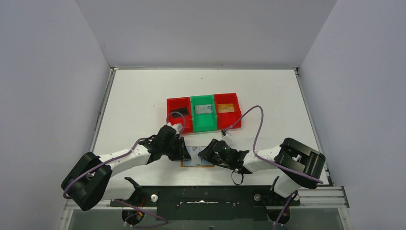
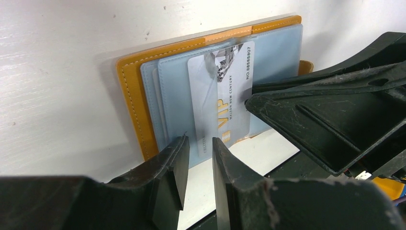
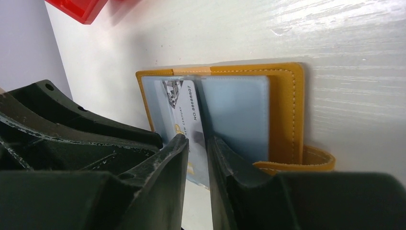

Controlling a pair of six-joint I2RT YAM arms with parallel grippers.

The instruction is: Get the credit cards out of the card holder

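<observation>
On the table (image 1: pixel 143 96), nearer than the row of red and green bins (image 1: pixel 203 127) and close to the near edge, both arms crowd over one small spot. The card holder (image 2: pixel 131 96) lies open and flat between them, pale inner panels up. Left claw (image 2: pixel 198 143): jaws drawn to a narrow slit at the card's short end. Right claw (image 3: pixel 197 143): the same, slit lined up with the card's long edge. Neither one pinches anything. One silver VIP card (image 2: pixel 225 96) sits partly out of its sleeve, slanted across the panels. I cannot tell if more cards remain inside. The side tab (image 3: pixel 306 160) lies loose on the table.

Risks, as I judge them:
- The two claws are nearly touching, so any sideways pull could knock one against the other.
- If nothing pins the holder, sleeve friction may drag the holder along with the card.
- A grip on the bare edge of a slick card may slip, dropping it back askew.
- A shove toward the near edge could push the holder off the table.
</observation>
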